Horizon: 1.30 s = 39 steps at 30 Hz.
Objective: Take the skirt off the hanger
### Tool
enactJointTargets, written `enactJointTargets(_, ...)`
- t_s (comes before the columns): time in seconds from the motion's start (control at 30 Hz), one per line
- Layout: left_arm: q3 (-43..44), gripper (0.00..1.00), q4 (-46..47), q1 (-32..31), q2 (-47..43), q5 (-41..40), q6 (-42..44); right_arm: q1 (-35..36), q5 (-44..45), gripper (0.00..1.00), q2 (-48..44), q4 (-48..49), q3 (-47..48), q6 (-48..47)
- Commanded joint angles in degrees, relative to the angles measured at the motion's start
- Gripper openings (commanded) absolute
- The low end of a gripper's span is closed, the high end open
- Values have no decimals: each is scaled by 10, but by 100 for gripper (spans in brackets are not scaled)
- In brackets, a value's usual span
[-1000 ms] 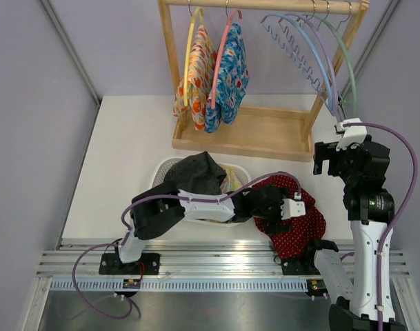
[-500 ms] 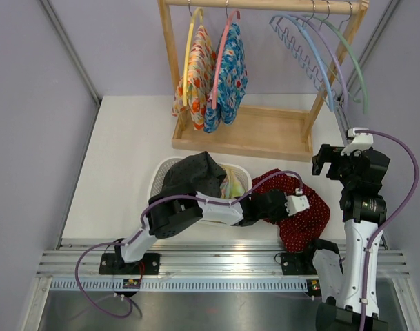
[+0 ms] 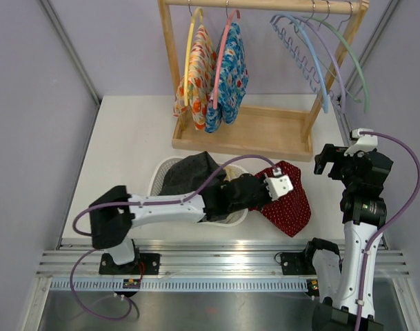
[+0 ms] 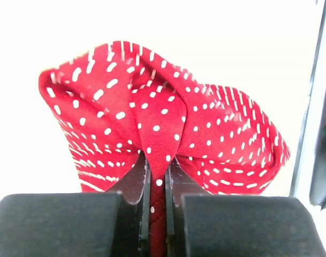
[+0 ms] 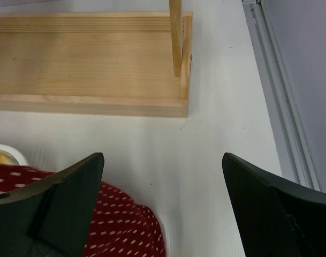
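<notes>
**Desk:** Left side, what have you got?

**Operator:** My left end effector (image 4: 157,163) is pressed together on a fold of the red polka-dot skirt (image 4: 168,118). In the wrist view the cloth is pinched between the two fingers (image 4: 131,184). The rest is bunched just beyond them.

**Desk:** Where is the skirt?

**Operator:** Held up above the white worktop (image 3: 127,152), just right of the white basket (image 3: 160,181). Its left edge is gathered into my grip. From overhead, my left arm reaches across the basket's near rim to get to it. A dark garment (image 3: 189,172) is heaped in the basket. I can't tell from here whether a hanger is inside the folds.

**Desk:** Right side?

**Operator:** My right end effector (image 5: 163,160) is spread wide and holds nothing. It hangs above the worktop near the right end of the wooden rack (image 3: 241,131). In its wrist view a corner of the skirt shows under the left finger. Overhead, the skirt and that arm are apart.

**Desk:** And the rack?

**Operator:** It stands at the far side of the worktop. A yellow hanger (image 3: 190,48) carries an orange-patterned garment (image 3: 196,79). Beside it, a pink hanger (image 3: 223,48) carries a blue floral garment (image 3: 232,76). Blue, lilac and green hangers (image 3: 324,93) hang at the right end of the rail.
</notes>
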Motion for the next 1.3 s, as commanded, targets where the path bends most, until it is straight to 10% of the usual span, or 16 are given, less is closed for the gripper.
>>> enactJointTargets(0.0,-15,0,16,-2,-112,-47,11,-6,10,99,-5,33,-3,7)
enactJointTargets(0.9,-145,0,-256,12,-471,-317,-117,-20,-19,100,6,32,-7,-1)
enactJointTargets(1.27,-392,0,-84,214,-450,-110,-311,-21,-44,99,5,25,-7,-15)
